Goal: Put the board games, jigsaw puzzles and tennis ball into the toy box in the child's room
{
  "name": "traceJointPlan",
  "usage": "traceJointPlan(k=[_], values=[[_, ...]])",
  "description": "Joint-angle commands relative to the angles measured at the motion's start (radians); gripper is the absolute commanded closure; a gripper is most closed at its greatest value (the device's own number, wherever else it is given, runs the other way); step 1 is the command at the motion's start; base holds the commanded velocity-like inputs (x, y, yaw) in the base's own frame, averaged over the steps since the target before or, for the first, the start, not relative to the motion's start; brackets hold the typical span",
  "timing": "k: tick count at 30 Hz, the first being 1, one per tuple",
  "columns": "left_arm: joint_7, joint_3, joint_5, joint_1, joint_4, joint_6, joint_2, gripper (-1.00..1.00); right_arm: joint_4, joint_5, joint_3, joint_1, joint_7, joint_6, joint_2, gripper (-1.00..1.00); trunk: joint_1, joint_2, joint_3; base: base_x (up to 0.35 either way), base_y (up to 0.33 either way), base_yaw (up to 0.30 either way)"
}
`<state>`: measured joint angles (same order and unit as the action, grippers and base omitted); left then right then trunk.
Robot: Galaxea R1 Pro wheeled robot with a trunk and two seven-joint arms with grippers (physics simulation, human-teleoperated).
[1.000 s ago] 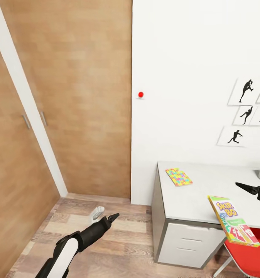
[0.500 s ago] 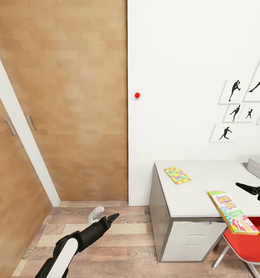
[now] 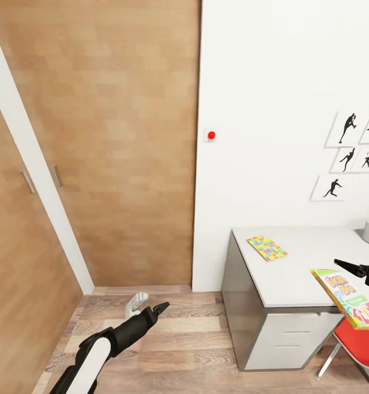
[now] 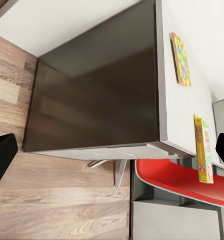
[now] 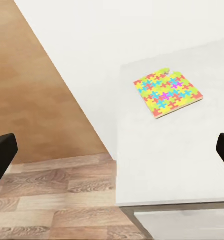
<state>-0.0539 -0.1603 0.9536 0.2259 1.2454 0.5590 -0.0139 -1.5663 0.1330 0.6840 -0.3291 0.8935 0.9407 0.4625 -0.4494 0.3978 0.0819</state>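
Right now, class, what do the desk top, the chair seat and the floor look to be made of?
Table top: smooth matt pale grey, probably laminate; no grain shows. Chair seat: glossy red, likely moulded plastic, on thin pale metal-looking legs. Floor: wood planks, with visible grain and board seams.

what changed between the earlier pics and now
Only the robot moved, and its camera with it: the whole head view shifted sideways, to one side and then back. The jigsaw puzzle and the board game lie as before on the table, the game overhanging its front edge. Both tools, left and right, hold the same pose, open and empty.
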Motion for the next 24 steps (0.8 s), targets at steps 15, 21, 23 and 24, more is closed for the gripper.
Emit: traceJointPlan(k=[15, 21, 23, 24], values=[[-0.001, -0.001, 0.002, 0.001, 0.0, 0.002, 0.0, -1.0, -0.011, 0.007, 0.002, -0.001, 0.004, 0.035, -0.001, -1.0, -0.001, 0.002, -0.003, 0.001, 0.309, -0.117], [-0.002, -0.001, 0.0, 0.001, 0.0, 0.002, 0.001, -1.0, -0.011, 0.007, 0.002, -0.001, 0.003, 0.044, -0.001, -1.0, -0.001, 0.002, -0.007, 0.007, 0.286, -0.245], [-0.001, -0.001, -0.003, 0.0, 0.0, 0.002, 0.002, -1.0, -0.012, 0.007, 0.002, -0.001, 0.003, 0.05, 0.0, -1.0, -0.001, 0.002, -0.008, 0.008, 0.152, -0.26], [-0.001, -0.001, -0.004, 0.0, 0.0, 0.002, 0.002, -1.0, -0.012, 0.007, 0.002, -0.001, 0.003, 0.051, 0.0, -1.0, -0.001, 0.002, -0.009, 0.004, 0.082, -0.265]])
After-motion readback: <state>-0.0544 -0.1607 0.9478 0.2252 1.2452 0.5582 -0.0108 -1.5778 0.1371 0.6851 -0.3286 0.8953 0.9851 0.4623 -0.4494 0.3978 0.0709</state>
